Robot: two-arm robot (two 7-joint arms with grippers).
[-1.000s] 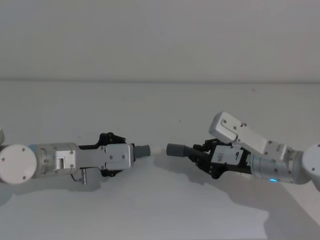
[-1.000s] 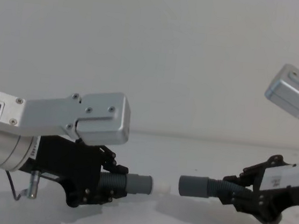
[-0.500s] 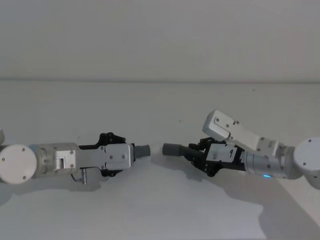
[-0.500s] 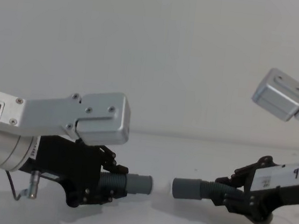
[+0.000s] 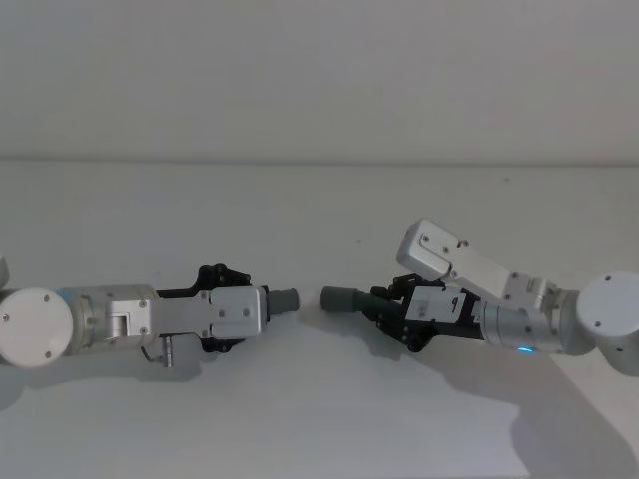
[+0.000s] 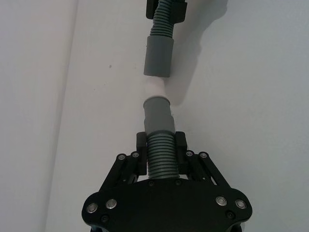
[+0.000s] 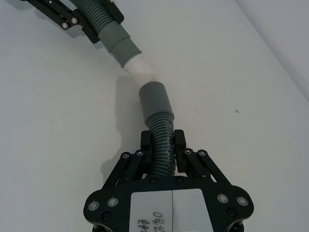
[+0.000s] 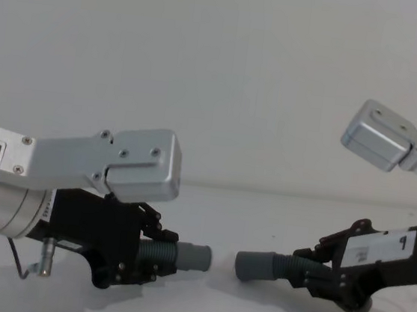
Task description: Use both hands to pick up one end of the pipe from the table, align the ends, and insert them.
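Two halves, one small gap to close. The left gripper (image 8: 158,253) is clamped on the ribs of the left pipe piece (image 6: 161,159). The right gripper (image 8: 307,270) is pinched the same way on the right pipe piece (image 7: 162,130). Both pieces sit low over the middle of the table (image 5: 319,419), with the left cuff (image 5: 285,300) and right cuff (image 5: 341,297) facing each other, close but not touching.

A white stub (image 7: 137,67) looks to poke out of the left cuff's mouth, and I'd guess that's what has to go in. From the right wrist view the two cuffs aren't on one line; the right one comes in at an angle. So I'd square up the right piece first, then push straight along the axis, slow. Shove it crooked and it'll likely jam or bend at the ribs.

The left arm (image 5: 100,319) lies level, reaching in from the left. The right arm (image 5: 539,324) comes from the right, its gripper aimed left and a touch toward the far side.
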